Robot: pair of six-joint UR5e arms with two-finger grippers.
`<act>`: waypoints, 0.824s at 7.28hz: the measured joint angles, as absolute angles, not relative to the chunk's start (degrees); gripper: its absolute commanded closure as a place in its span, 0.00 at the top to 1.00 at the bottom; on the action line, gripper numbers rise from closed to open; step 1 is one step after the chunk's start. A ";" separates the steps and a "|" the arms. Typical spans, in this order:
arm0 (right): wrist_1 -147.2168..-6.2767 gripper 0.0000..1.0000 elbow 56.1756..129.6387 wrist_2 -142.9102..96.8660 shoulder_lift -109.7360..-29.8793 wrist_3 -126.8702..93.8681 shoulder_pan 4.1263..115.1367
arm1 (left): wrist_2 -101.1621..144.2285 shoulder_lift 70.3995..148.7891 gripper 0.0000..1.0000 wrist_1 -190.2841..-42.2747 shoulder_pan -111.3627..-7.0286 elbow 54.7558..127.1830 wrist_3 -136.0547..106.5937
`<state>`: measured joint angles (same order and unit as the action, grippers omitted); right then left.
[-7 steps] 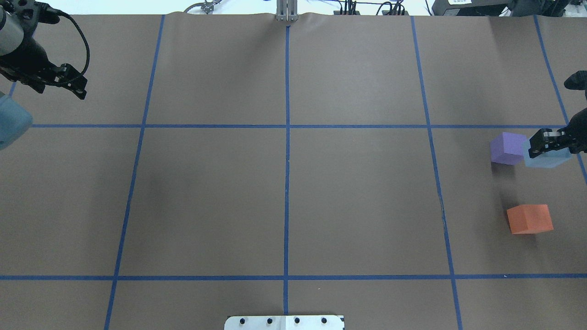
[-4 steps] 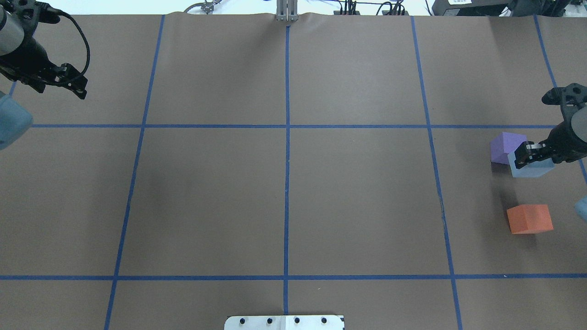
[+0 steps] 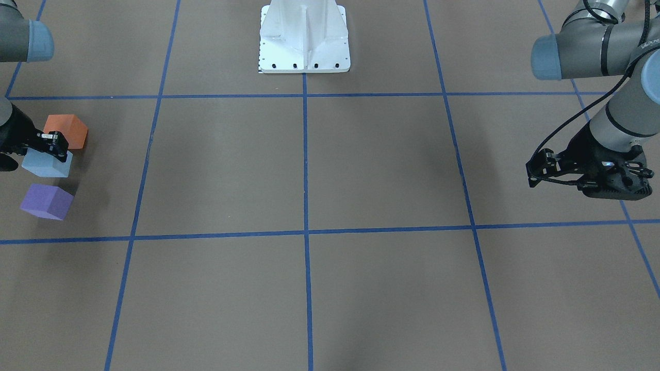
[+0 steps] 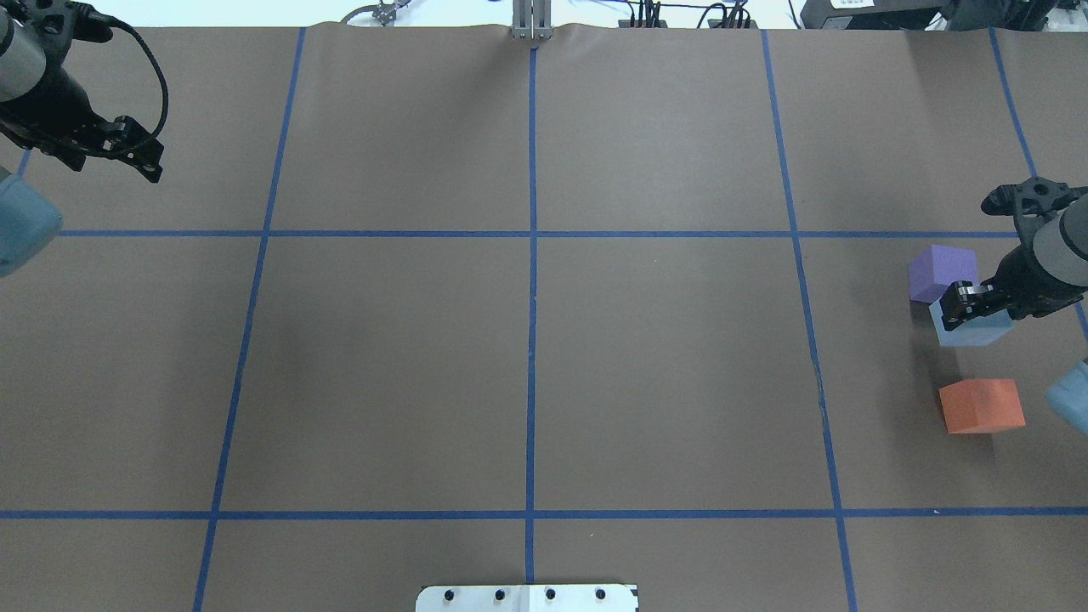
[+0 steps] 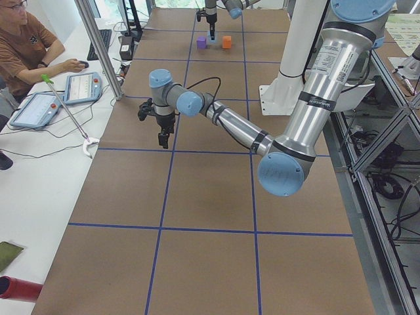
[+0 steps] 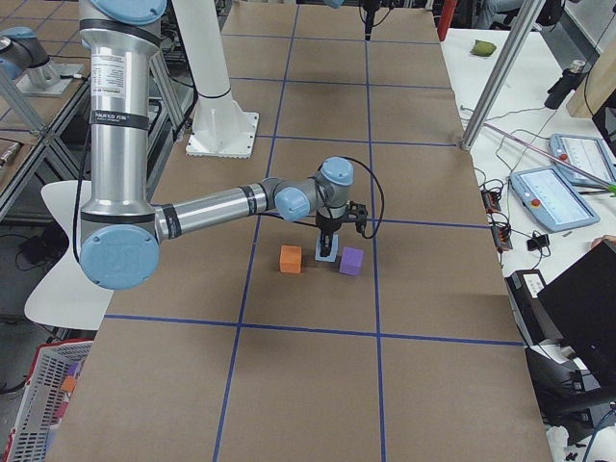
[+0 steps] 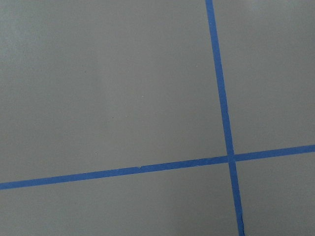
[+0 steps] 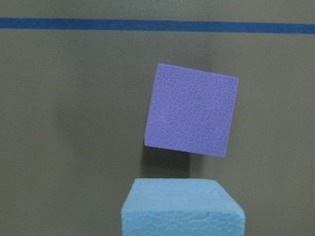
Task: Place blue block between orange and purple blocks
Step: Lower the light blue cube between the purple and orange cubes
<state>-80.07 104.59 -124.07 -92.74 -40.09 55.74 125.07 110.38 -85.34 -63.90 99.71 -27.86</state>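
My right gripper (image 4: 959, 303) is shut on the light blue block (image 4: 971, 328) and holds it low over the brown table. The block is just in front of the purple block (image 4: 939, 270), with the orange block (image 4: 982, 406) further toward the robot. In the front-facing view the blue block (image 3: 46, 164) lies between the orange block (image 3: 66, 131) and the purple block (image 3: 46, 202). In the right wrist view the purple block (image 8: 192, 109) is ahead of the blue block (image 8: 182, 209). My left gripper (image 4: 143, 160) is empty, wide open and hangs far away.
Blue tape lines (image 4: 532, 234) divide the brown table into squares. The white robot base plate (image 4: 527, 598) sits at the near edge. An operator (image 5: 26, 46) sits with tablets beyond the table's far side.
My right gripper has carried the blue block from the purple block's right side toward the robot and a little left, into the gap between purple and orange. The left arm barely moved.
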 measured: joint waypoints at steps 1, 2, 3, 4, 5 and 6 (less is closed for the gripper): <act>-80.07 0.00 102.72 -124.04 -91.25 -40.02 55.25 | 125.07 110.39 1.00 -85.34 -63.90 99.66 -27.86; -80.07 0.00 101.35 -124.04 -90.31 -39.89 54.95 | 125.07 110.39 1.00 -85.34 -63.90 99.59 -27.86; -80.07 0.00 100.69 -124.03 -90.02 -39.74 54.82 | 125.05 110.39 1.00 -85.34 -63.90 99.51 -27.86; -80.07 0.00 100.26 -123.97 -90.07 -39.63 54.80 | 125.01 110.42 1.00 -85.34 -63.90 99.48 -27.88; -80.07 0.27 99.87 -123.96 -90.16 -39.60 54.77 | 124.99 110.45 1.00 -85.34 -63.90 99.46 -27.92; -80.07 0.98 99.66 -124.03 -90.25 -39.71 54.76 | 124.98 110.49 1.00 -85.34 -63.90 99.43 -27.94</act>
